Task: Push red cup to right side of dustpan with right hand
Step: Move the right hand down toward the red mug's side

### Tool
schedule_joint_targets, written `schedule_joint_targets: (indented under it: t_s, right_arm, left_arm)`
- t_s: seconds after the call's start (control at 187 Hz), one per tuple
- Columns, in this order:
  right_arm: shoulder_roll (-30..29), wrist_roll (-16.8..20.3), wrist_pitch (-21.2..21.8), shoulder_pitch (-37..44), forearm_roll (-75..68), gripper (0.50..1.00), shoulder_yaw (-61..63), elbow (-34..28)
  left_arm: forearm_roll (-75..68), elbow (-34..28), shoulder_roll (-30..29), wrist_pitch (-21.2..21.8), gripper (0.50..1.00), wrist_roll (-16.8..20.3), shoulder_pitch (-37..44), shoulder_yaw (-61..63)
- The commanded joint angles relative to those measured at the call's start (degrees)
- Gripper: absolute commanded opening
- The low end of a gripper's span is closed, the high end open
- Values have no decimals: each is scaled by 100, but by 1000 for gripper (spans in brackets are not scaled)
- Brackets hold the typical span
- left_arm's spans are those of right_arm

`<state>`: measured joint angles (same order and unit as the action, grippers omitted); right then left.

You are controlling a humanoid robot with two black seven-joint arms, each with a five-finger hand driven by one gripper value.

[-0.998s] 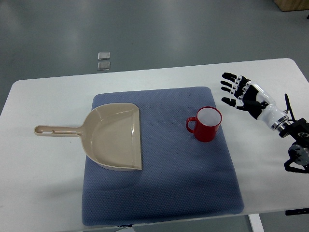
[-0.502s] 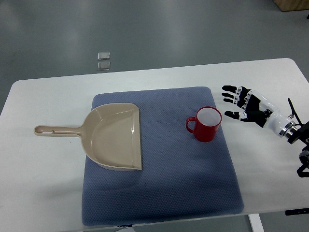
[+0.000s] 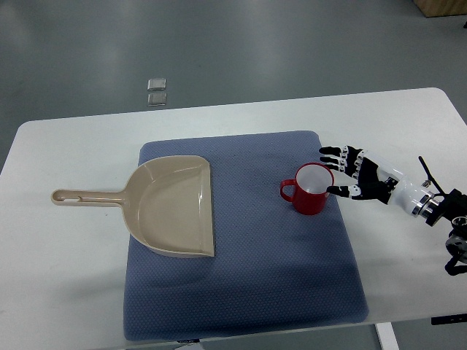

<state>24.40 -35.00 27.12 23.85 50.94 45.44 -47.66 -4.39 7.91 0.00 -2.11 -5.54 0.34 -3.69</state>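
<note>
A red cup (image 3: 312,189) stands upright on a blue-grey mat (image 3: 241,292) that covers the middle of a white table (image 3: 66,277), its handle turned toward the picture's left and its white inside open to the camera. The cup sits in the right half of the mat, near that edge, well apart from the beige dustpan (image 3: 175,206) lying on the mat's left half. The dustpan's wide mouth faces the cup, while its long handle reaches off the mat onto the bare table, pointing to the left edge of the picture.

The robot's right hand (image 3: 355,178) comes in from the picture's right side, its black and white fingers (image 3: 332,152) spread apart and holding nothing. The fingertips reach the right side of the cup; the lowest one appears to touch the rim or wall, though actual contact is hard to confirm from this steep angle. The palm hangs beyond the mat's right border, with the silver wrist and dark forearm trailing back over the bare table toward the right edge.

Beyond the far side of the table, 2 small pale square objects (image 3: 156,90) lie on the grey floor, one just behind the other. No left arm appears in the top view.
</note>
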Motion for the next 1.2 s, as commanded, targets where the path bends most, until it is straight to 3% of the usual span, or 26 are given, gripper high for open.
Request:
schedule_joint_targets:
  t_s: [0.0,0.886,1.196]
  right_arm:
    - [3,0,3,-3,3,909,-35,-50]
    - [162,0,-41,68,-32,907,35,-68]
    - [285,0,47,24,-41,909,-26,-331]
  left_arm:
    - [0,0,0,0,1000,0,1,0]
    - [0,0,0,0,1000,0,1,0]
    - [0,0,0,0,1000,0,1,0]
